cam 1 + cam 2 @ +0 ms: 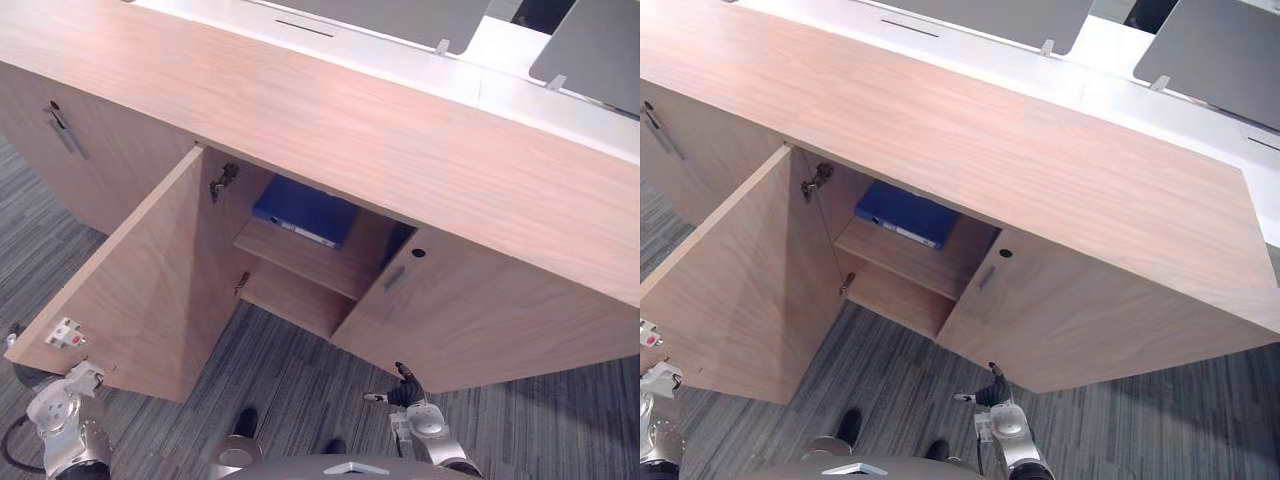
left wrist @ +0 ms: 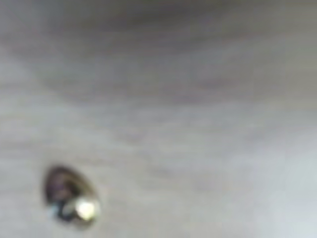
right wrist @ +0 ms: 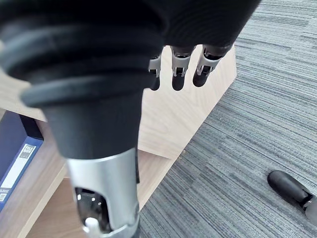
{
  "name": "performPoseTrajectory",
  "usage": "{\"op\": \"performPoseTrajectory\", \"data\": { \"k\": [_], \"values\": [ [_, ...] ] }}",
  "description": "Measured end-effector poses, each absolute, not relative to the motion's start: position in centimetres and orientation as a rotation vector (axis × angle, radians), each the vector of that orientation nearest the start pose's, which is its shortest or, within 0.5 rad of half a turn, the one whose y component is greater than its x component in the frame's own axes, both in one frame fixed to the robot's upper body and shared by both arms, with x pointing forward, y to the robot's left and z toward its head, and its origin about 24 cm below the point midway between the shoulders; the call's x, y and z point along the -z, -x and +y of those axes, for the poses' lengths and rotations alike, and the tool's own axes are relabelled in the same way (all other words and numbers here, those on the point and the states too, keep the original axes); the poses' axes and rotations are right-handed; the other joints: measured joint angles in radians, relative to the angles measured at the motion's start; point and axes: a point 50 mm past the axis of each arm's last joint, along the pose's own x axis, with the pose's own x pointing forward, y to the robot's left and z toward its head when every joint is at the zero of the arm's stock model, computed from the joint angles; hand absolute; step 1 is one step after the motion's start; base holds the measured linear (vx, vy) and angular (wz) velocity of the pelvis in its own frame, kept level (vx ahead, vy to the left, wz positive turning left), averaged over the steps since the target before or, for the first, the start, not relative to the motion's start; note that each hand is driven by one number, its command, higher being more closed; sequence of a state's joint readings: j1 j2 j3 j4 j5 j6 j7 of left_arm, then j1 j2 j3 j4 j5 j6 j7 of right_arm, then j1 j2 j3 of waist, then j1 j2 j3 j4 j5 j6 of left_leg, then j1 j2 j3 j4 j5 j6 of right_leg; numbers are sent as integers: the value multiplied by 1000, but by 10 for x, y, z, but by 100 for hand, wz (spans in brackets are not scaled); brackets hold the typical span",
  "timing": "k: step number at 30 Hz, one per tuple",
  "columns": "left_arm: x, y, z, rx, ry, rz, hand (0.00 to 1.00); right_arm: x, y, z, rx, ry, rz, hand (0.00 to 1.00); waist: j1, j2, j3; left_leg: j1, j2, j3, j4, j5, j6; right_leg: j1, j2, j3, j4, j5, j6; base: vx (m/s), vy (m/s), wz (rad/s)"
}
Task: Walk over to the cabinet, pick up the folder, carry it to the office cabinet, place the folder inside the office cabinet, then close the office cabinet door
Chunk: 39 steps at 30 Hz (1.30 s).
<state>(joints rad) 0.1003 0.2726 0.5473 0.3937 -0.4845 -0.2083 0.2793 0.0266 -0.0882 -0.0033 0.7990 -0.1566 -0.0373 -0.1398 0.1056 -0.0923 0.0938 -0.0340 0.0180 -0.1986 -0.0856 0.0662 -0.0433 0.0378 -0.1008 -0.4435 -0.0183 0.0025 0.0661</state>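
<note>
A blue folder lies flat on the upper shelf inside the wooden cabinet, and its spine label shows in the right wrist view. The cabinet's left door stands wide open. The right door is closed. My left hand is low at the outer edge of the open left door, very close to the wood; its fingers are hidden. My right hand hangs below the right door, above the carpet, its fingers relaxed and holding nothing.
The long wooden cabinet top runs across the view. A closed door with a metal handle is further left. Behind the cabinet is a white desk with grey panels. Grey striped carpet lies in front.
</note>
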Motion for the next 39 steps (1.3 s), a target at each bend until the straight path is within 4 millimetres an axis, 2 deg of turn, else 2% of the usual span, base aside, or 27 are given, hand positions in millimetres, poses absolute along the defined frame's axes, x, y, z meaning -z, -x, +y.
{"op": "performPoseTrajectory", "data": {
  "k": [8,17,20,28,32,34,39],
  "values": [
    [9,-155,337,-864,108,134,0,123,-166,-189,105,287,781,0,1,4,2,1,-1,0,0,2,2,1,-1,0,1,-1,-4,0,0,0],
    [42,-141,293,-658,71,300,0,123,-165,-191,112,282,786,0,0,41,2,17,2,41,0,-1,-2,-4,-1,44,-1,12,-4,-36,10,-12],
    [51,-138,279,-600,87,344,0,123,-164,-191,113,282,788,0,-3,45,2,17,5,62,0,-1,-2,-11,-1,65,-6,15,-1,-47,13,-19],
    [77,-143,215,-339,155,484,0,125,-161,-190,117,278,806,0,-43,50,1,30,10,125,0,-8,1,-23,4,143,-32,37,4,-31,8,-20],
    [84,-149,198,-270,167,522,0,122,-161,-189,122,272,790,0,-71,52,-1,41,8,158,0,-14,1,-22,4,173,-46,56,6,29,13,-28],
    [85,-158,188,-221,167,524,0,124,-159,-187,127,265,798,0,-81,53,-1,55,7,180,1,-17,5,-18,5,191,-62,78,6,57,10,-25],
    [80,-176,172,-132,137,505,0,126,-156,-182,124,251,809,0,-109,58,-3,82,9,223,6,-28,13,-14,7,228,-62,84,7,32,8,-25]
  ]
}}
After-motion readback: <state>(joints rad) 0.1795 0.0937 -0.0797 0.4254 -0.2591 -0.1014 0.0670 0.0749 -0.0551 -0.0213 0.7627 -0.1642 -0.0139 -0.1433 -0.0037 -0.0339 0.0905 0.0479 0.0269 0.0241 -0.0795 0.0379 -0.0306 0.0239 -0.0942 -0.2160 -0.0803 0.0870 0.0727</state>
